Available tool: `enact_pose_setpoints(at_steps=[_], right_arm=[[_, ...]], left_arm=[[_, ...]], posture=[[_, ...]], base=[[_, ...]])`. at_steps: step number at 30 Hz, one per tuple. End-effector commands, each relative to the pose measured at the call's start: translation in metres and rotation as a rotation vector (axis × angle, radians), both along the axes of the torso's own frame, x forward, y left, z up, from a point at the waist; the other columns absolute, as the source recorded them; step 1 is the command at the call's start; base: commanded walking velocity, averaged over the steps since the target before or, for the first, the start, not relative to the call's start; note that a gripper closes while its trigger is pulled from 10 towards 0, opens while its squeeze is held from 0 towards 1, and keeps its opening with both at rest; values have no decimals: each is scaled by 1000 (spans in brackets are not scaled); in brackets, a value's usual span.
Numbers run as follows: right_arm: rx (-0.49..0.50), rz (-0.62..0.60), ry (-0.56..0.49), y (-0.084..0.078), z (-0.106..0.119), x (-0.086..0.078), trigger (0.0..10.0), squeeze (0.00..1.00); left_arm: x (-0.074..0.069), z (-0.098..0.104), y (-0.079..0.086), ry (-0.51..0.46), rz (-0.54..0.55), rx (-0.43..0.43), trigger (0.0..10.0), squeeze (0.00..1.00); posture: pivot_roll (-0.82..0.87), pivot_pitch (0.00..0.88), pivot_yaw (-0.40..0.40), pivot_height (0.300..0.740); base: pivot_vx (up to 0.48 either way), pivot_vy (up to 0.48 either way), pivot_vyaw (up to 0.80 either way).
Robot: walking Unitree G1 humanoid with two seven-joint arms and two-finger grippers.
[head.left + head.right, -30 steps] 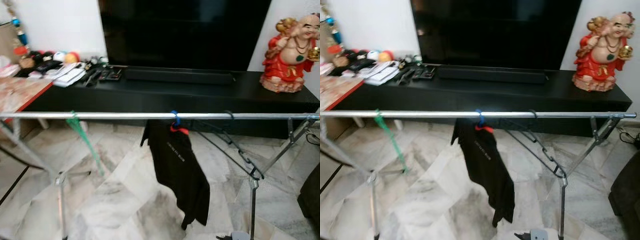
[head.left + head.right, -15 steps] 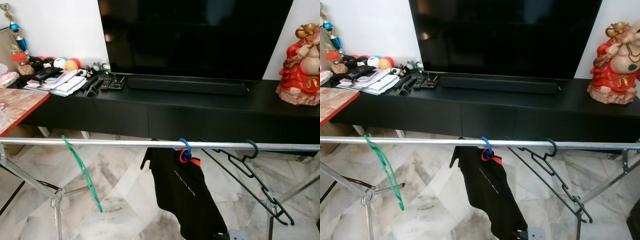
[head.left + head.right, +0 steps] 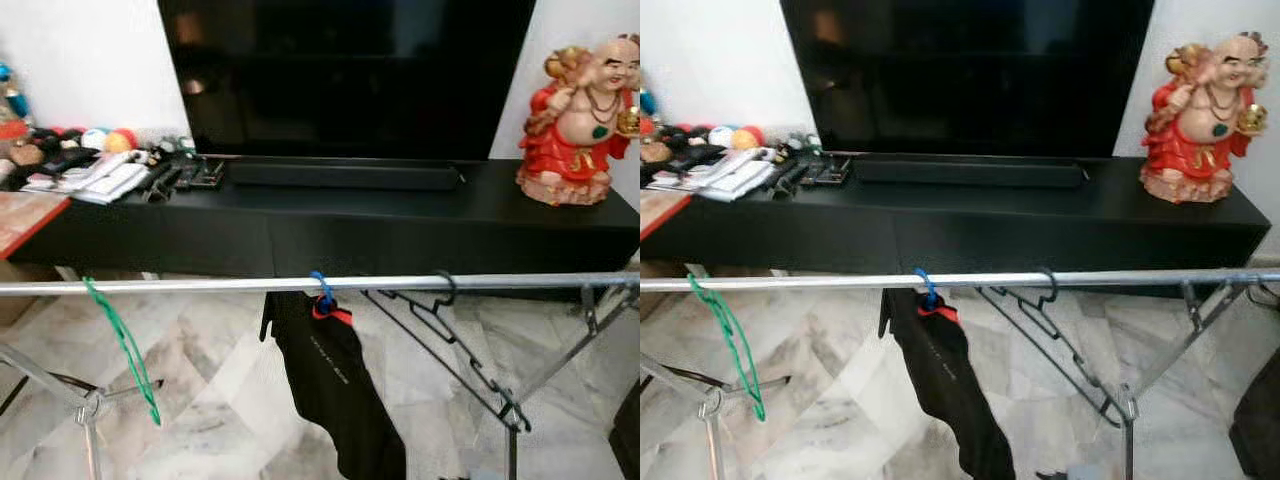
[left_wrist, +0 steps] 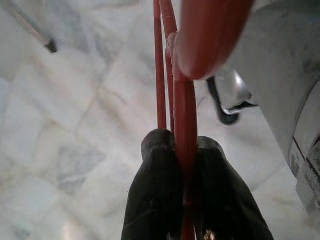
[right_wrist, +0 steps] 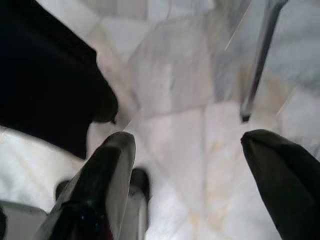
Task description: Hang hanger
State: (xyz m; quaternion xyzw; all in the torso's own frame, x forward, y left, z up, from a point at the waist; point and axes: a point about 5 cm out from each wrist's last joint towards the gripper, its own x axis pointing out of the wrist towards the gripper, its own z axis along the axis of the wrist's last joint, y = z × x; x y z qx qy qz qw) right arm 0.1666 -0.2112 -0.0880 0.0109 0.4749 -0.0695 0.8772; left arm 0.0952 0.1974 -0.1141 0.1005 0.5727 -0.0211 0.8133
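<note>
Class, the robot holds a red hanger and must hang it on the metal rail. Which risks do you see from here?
1. The left tool grips the red hanger by one thin bar, so it might twist or slip while being lifted.
2. The rail already carries a green hanger, a black garment and a black hanger; the red one could snag them.

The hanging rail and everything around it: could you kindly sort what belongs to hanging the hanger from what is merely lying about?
Belongs to the job:
- red hanger, clamped in the left gripper
- metal rail
- right gripper, open and empty

Just lying about:
- green hanger
- black garment on blue hanger
- black hanger
- red statue
- television
- papers
</note>
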Motion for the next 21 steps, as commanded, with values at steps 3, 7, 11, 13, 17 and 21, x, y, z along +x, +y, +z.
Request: enact_pose_setpoints(at_steps=[3, 7, 11, 13, 17, 21], right_arm=[[18, 14, -5, 7, 0, 3, 10000, 0], [14, 36, -3, 7, 0, 3, 10000, 0], [12, 43, -4, 6, 0, 3, 10000, 0], [10, 47, -4, 6, 0, 3, 10000, 0], [8, 54, -2, 6, 1, 3, 10000, 0], [7, 64, 0, 5, 1, 3, 10000, 0]], left_arm=[[27, 9, 8, -114, 29, 15, 10000, 0], [65, 29, 29, -306, 149, -36, 10000, 0], [94, 47, 32, -472, 110, -44, 10000, 0], [116, 66, 33, -634, 73, -44, 10000, 0], [136, 101, 24, -890, 18, -71, 10000, 0], [131, 121, -3, -975, -63, -122, 10000, 0]], posture=[[1, 7, -3, 740], [-3, 9, -3, 740], [1, 11, -3, 740], [4, 11, -3, 740], [14, 14, -7, 740], [18, 17, -8, 740]], base=[[0, 0, 0], [0, 0, 0], [0, 0, 0], [0, 0, 0], [0, 0, 0], [0, 0, 0]])
